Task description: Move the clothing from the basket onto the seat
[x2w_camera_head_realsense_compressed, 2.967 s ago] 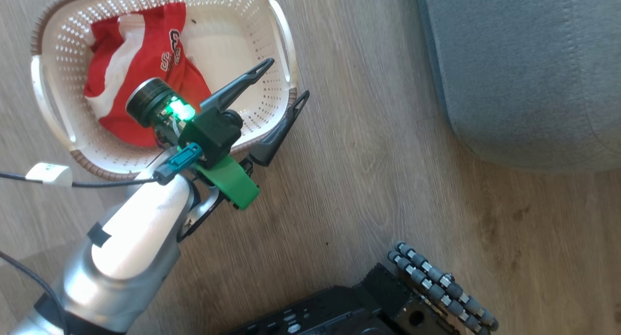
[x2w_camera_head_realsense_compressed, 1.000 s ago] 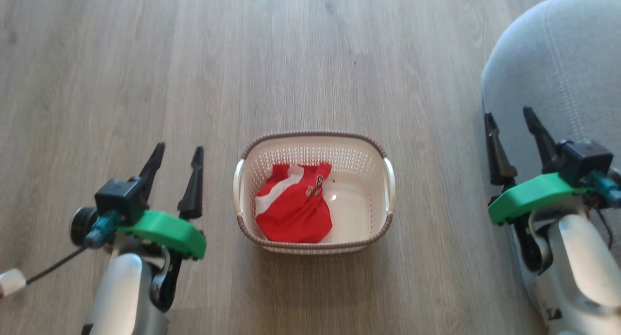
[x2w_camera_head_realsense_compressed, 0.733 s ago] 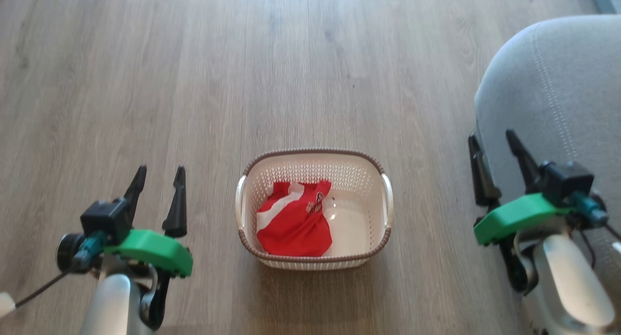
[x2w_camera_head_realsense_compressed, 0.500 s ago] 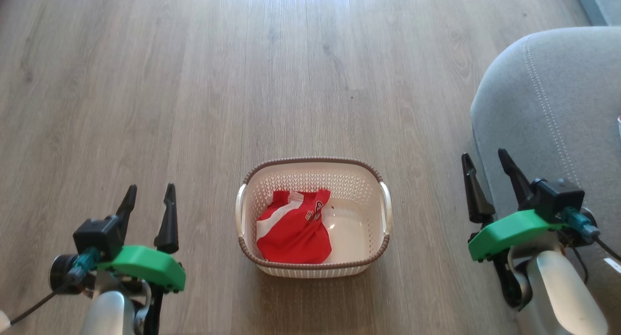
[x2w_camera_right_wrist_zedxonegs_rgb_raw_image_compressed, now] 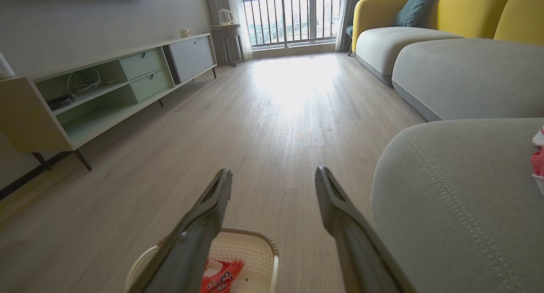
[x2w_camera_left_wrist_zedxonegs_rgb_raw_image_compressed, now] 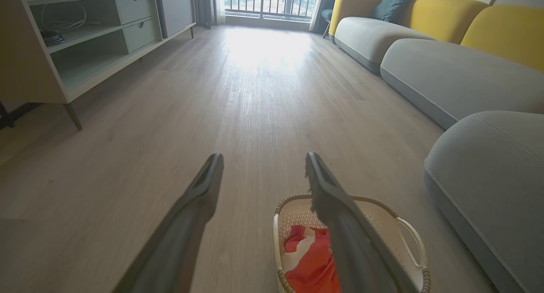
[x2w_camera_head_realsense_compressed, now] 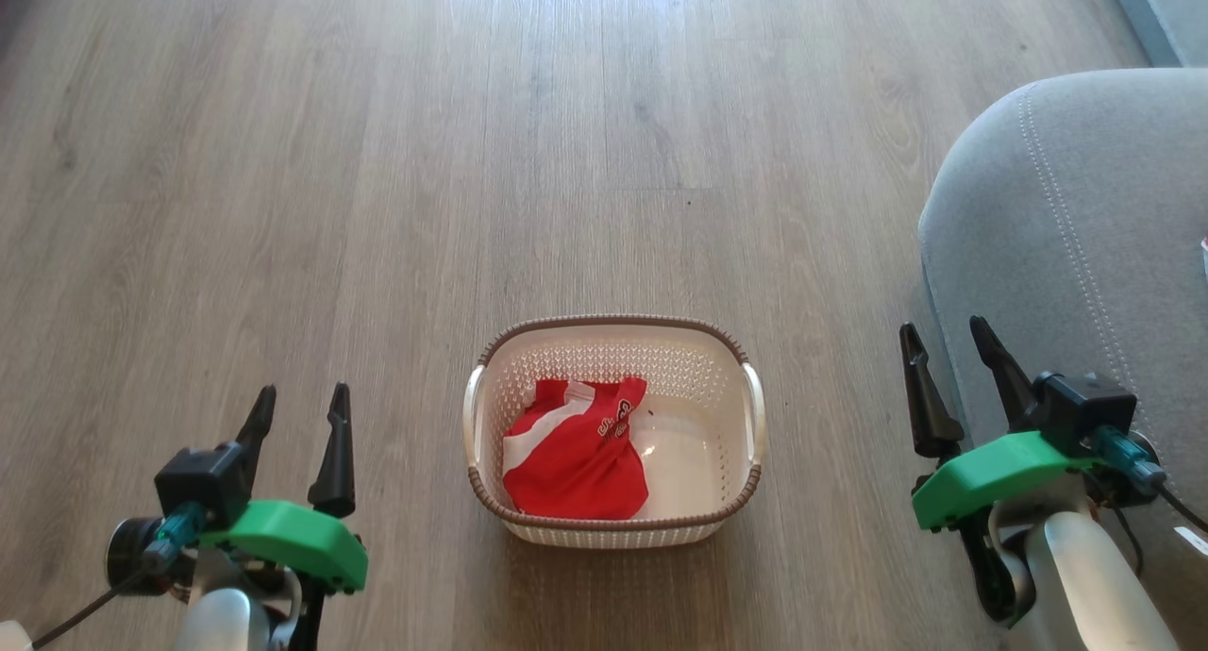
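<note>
The cream basket (x2w_camera_head_realsense_compressed: pixel 753 415) stands on the wood floor in the middle of the head view, with red-and-white clothing (x2w_camera_head_realsense_compressed: pixel 576 453) bunched in its left half. The grey seat (x2w_camera_head_realsense_compressed: pixel 1085 245) rises at the right edge, and a scrap of red and white clothing (x2w_camera_right_wrist_zedxonegs_rgb_raw_image_compressed: pixel 538 157) lies on it at the right wrist view's edge. My left gripper (x2w_camera_head_realsense_compressed: pixel 300 406) hangs open at the lower left, well left of the basket. My right gripper (x2w_camera_head_realsense_compressed: pixel 944 340) is open at the lower right, beside the seat's rounded edge. Both grippers hold nothing. The basket (x2w_camera_left_wrist_zedxonegs_rgb_raw_image_compressed: pixel 408 238) and clothing (x2w_camera_left_wrist_zedxonegs_rgb_raw_image_compressed: pixel 312 263) also show past my left fingers.
A low pale TV cabinet (x2w_camera_right_wrist_zedxonegs_rgb_raw_image_compressed: pixel 106 93) on thin legs runs along the far left wall. More grey sofa sections with yellow backs (x2w_camera_right_wrist_zedxonegs_rgb_raw_image_compressed: pixel 450 12) extend behind the seat. A balcony window (x2w_camera_right_wrist_zedxonegs_rgb_raw_image_compressed: pixel 293 17) closes the room's far end. Bare wood floor lies ahead of the basket.
The head camera swung from a close view over the basket to a wider view, tilting a little more since. Three seconds ago my left gripper hung over the basket's rim; now both grippers flank it.
</note>
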